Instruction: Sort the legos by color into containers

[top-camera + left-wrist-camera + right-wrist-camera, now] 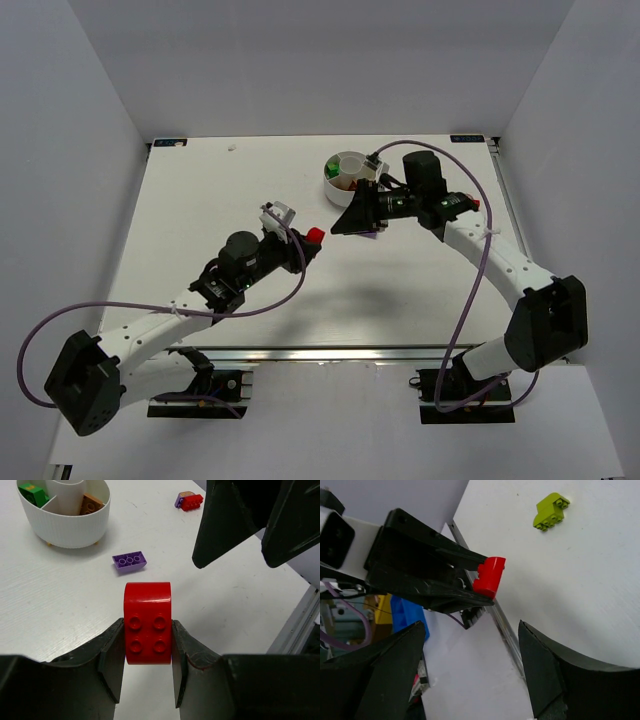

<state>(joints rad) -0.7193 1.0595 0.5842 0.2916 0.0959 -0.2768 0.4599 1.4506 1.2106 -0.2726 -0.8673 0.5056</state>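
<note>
Left tool [147, 635]: red lego [147, 607] lengthwise outward

Left arm [150, 335] and right arm [505, 262]: white links, black joints, black bases at the bench's [200, 200] near edge. Purple cables [469, 300] loop off both. Left tool [147, 625], right tool [472, 625]: black wedge fingers.

My left arm [150, 335] stretches forward and to the right. The left gripper [147, 630] is clamped on a red brick [147, 605], with one finger pad against each side and the brick's rounded end sticking out past the fingertips. My right arm [500, 260] reaches forward, then folds back to the left at the wrist. The right gripper [471, 625] points at the left one from just ahead of its tips. Its jaws are spread wide and hold nothing.
</note>
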